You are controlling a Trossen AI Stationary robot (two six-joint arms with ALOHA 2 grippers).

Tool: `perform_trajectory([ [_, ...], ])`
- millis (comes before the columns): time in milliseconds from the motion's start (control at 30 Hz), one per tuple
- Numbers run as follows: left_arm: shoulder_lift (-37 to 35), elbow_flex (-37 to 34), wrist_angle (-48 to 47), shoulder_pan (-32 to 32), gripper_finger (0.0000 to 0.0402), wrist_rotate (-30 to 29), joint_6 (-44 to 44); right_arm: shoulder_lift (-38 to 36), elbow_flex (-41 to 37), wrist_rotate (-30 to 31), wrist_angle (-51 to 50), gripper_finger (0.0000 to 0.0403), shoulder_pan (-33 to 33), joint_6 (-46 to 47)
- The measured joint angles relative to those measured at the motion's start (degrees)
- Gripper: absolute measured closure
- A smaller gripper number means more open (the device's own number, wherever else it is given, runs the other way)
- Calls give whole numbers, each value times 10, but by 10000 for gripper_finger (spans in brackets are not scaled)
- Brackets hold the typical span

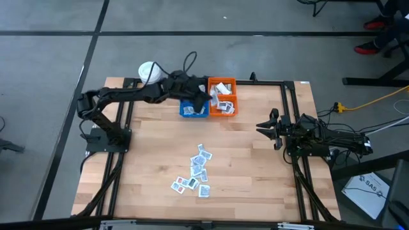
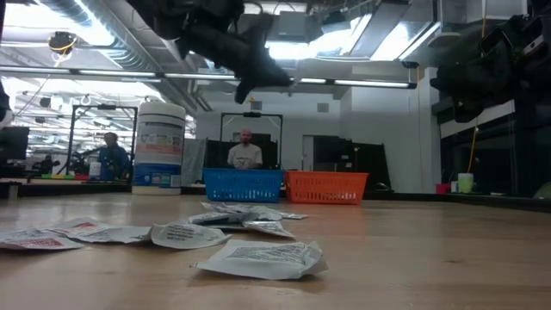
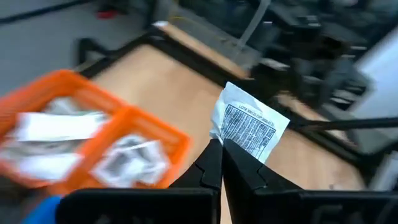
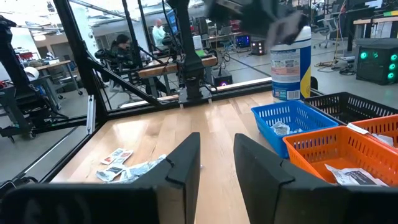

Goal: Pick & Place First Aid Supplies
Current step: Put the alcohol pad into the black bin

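Overhead, the left gripper (image 1: 203,97) reaches across the far edge of the table (image 1: 255,160) and hangs over the blue bin (image 1: 192,110) and orange bin (image 1: 222,97), which sit side by side so sorted items can be dropped from one reach. The loose first aid supplies (image 1: 195,174) lie scattered mid-table, well apart from the bins, within range of either arm. The right gripper (image 1: 267,128) waits near the right side, clear of the work.

From table height, the sachets (image 2: 258,257) spread flat across the near boards, and the blue bin (image 2: 244,184) and orange bin (image 2: 327,186) stand behind them beside a white tub (image 2: 160,146). People sit in the room beyond.

The left wrist view shows its fingers pressed together, pinching one sachet (image 3: 247,123) by a lower corner so it stands upright above the table beside the orange bin (image 3: 124,149). That bin already holds packets, so this one is probably being carried for release.

The right wrist view shows its own fingers (image 4: 183,163) standing apart with nothing between them, facing the pile and bins.
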Motion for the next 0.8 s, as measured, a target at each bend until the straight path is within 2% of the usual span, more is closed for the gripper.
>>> perform_trajectory([
  [233,0,0,-49,65,400,-40,72,0,0,0,0,303,0,0],
  [433,0,0,-100,115,400,-45,159,0,0,0,0,303,0,0],
  [633,1,0,-116,147,400,-110,243,0,0,0,0,303,0,0],
  [800,17,1,-113,162,400,-112,314,0,0,0,0,303,0,0],
])
